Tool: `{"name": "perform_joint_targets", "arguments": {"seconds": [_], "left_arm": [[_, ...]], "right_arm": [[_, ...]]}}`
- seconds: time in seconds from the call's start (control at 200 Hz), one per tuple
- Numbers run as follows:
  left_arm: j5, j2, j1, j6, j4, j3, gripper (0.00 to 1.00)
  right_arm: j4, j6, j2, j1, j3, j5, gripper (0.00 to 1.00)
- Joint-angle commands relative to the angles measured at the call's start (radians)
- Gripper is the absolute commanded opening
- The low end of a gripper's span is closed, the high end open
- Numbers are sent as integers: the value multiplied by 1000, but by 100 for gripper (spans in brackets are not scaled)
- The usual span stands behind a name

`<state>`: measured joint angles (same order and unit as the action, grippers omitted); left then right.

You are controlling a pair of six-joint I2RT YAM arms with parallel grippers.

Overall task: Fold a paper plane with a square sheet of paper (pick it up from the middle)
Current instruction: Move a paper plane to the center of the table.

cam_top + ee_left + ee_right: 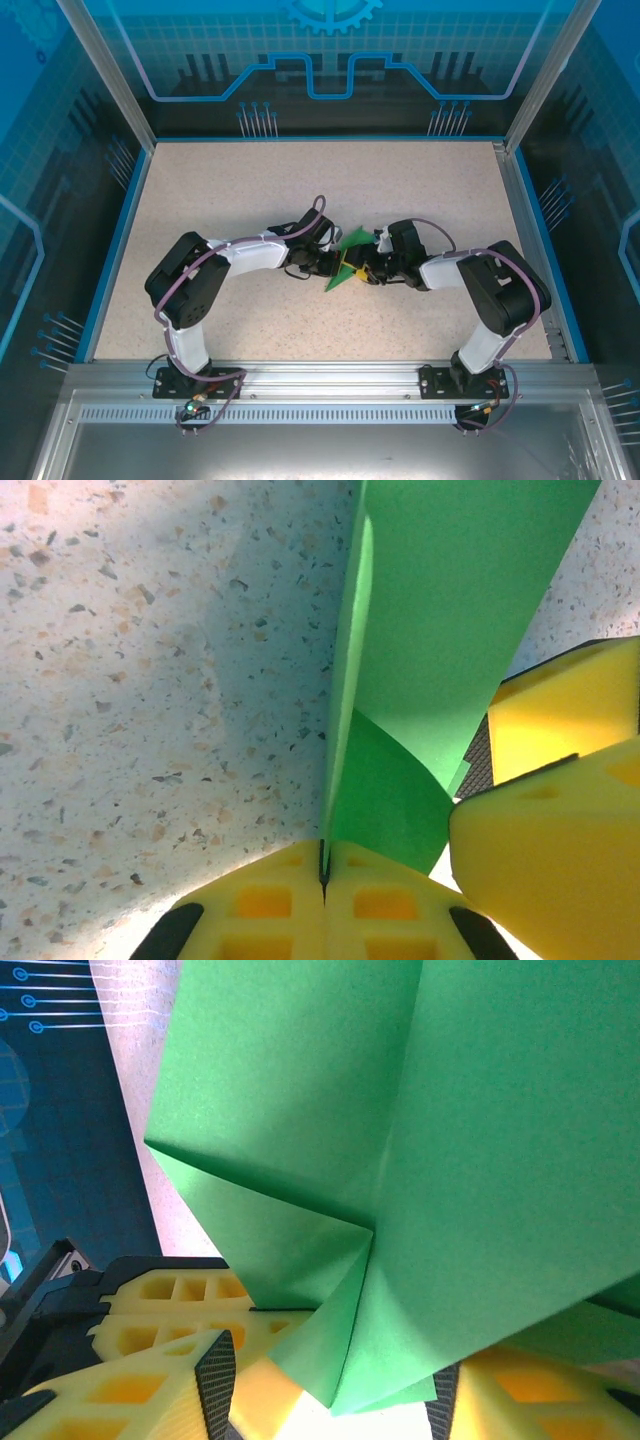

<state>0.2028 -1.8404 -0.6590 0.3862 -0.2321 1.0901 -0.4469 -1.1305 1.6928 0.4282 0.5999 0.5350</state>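
You see the green paper (300,1110) as matt, smooth and sharply creased. Touching it, the left gripper (322,875) has fingers (265,912) of dull yellow moulded plastic. Under the paper, the table (200,190) looks speckled and matt, and nearer you the rail (320,372) is brushed metal.

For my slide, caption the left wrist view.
Left gripper shut on creased green paper over the speckled table, right gripper close alongside.

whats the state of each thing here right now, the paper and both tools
green paper, creased into folds, held up by one edge
left tool, shut on the green paper
right tool, open, straddling a fold of the paper
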Motion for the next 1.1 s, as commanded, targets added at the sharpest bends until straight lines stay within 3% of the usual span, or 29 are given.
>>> {"name": "perform_joint_targets", "arguments": {"seconds": [0.0, 0.585, 1.095], "left_arm": [[30, 33, 7, 11, 22, -16, 1], [65, 53, 9, 37, 50, -24, 1], [104, 58, 24, 77, 92, -45, 1]], "right_arm": [[-21, -17, -1, 23, 2, 14, 54], [167, 67, 5, 48, 64, -72, 39], [212, 91, -3, 56, 72, -106, 14]]}}
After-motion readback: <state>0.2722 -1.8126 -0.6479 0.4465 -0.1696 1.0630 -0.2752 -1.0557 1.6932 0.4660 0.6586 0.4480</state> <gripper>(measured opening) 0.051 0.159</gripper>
